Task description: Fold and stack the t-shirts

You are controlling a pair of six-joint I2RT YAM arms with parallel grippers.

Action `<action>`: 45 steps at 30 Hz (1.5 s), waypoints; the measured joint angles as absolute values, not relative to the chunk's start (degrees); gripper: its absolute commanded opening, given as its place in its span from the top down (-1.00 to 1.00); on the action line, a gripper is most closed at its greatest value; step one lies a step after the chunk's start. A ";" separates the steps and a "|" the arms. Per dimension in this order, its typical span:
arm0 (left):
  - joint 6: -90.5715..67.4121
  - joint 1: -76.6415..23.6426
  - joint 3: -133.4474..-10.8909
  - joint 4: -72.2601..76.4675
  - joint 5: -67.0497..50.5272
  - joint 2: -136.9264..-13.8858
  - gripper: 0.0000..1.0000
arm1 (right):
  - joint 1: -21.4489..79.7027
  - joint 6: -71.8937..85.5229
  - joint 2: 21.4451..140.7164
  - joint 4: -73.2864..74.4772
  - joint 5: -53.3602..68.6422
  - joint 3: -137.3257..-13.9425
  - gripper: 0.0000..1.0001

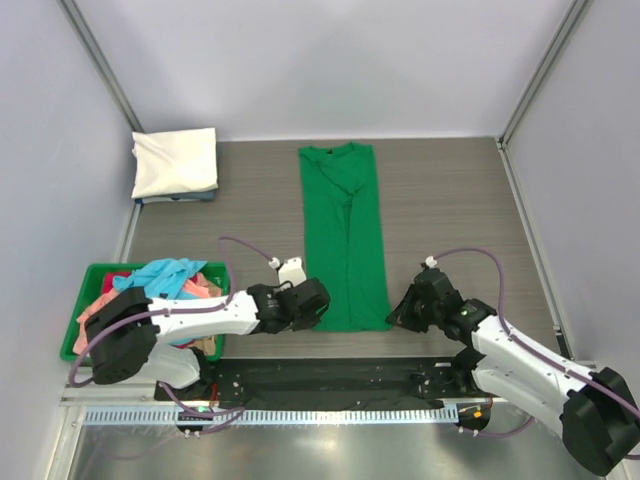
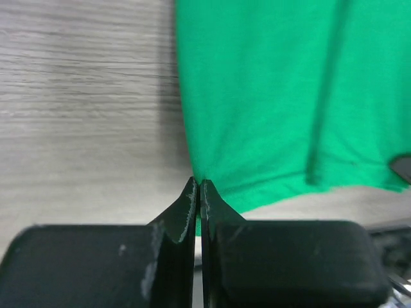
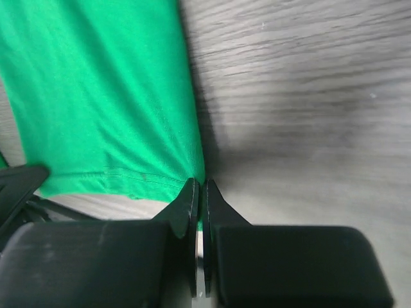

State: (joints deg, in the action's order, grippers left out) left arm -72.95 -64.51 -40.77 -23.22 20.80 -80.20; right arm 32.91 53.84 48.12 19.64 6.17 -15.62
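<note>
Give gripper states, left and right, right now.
Left gripper: closed, pinching a near hem corner of the green t-shirt.
Right gripper: closed, pinching its other near hem corner.

Bench (image 1: 450, 200): grey-brown wood-grain top, walled on the left, the right and the far side. A black strip (image 1: 330, 375) runs along its near edge.

Green shirt (image 1: 345, 240): lies at the centre as a long narrow band, both sides folded in. Collar toward the far wall, hem at the near end, just short of the black strip.

White shirt (image 1: 175, 162): folded, at the far left corner. It rests on a folded blue shirt (image 1: 180, 197), of which only the near edge shows.

Bin (image 1: 75, 335): at the near left corner, reaching past the left edge. Whether it rests on the bench cannot be told.
</note>
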 measured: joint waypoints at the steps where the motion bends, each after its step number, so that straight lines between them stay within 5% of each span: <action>1: -72.79 -64.82 -41.98 -24.82 21.04 -79.18 0.99 | 32.91 53.76 47.18 22.04 5.78 -16.80 0.98; 12: -62.24 -53.71 -63.48 -36.97 23.40 -76.44 0.99 | 30.59 46.65 64.10 32.32 -0.64 -49.17 0.98; 20: -51.62 -37.15 -80.44 -37.65 16.60 -91.29 0.99 | 20.93 38.22 87.90 31.99 -1.17 -72.51 0.98; 38: -42.33 -25.52 -108.40 -38.63 3.01 -122.96 0.99 | 13.78 34.50 113.82 31.94 5.17 -92.95 0.97; 40: -42.13 -24.97 -111.04 -39.57 2.42 -125.14 0.88 | 13.58 34.44 115.83 31.99 5.72 -94.45 0.95; 44: -42.61 -23.83 -117.84 -42.70 1.65 -130.63 0.53 | 12.78 34.54 121.03 32.23 7.01 -98.65 -0.06; 45: -42.85 -23.40 -120.29 -43.86 1.26 -132.33 0.43 | 12.34 34.61 123.04 32.99 7.51 -101.06 -0.16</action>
